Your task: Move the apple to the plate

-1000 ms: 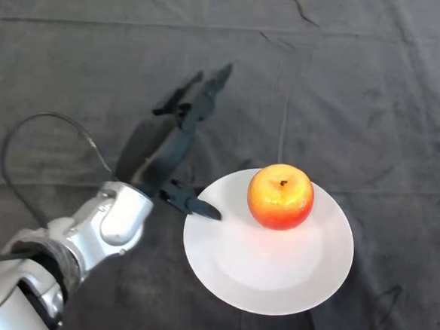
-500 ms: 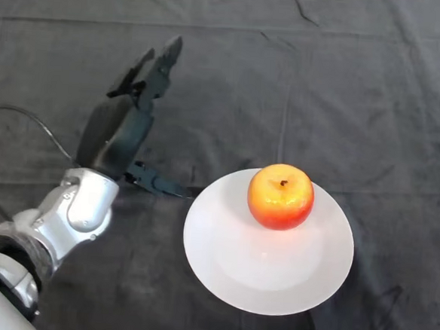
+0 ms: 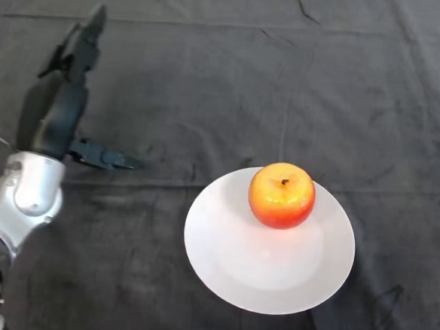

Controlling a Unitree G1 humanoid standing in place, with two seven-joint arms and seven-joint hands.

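My hand (image 3: 57,116) sits at the frame's left, fingers straight and spread, holding nothing. The apple (image 3: 281,195) rests on the plate (image 3: 228,264), lower right. I'd retreat cleanly, staying well clear of the plate's rim.

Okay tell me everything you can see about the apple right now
The apple is round and glossy, red-orange blending to yellow near the top, with a short dark stem in a dimple facing up. It looks whole and unmarked. It stands upright on the white plate, on the plate's far part, towards its right side, and the plate is all that touches it. The left hand is open and well away to the left, over the dark cloth.
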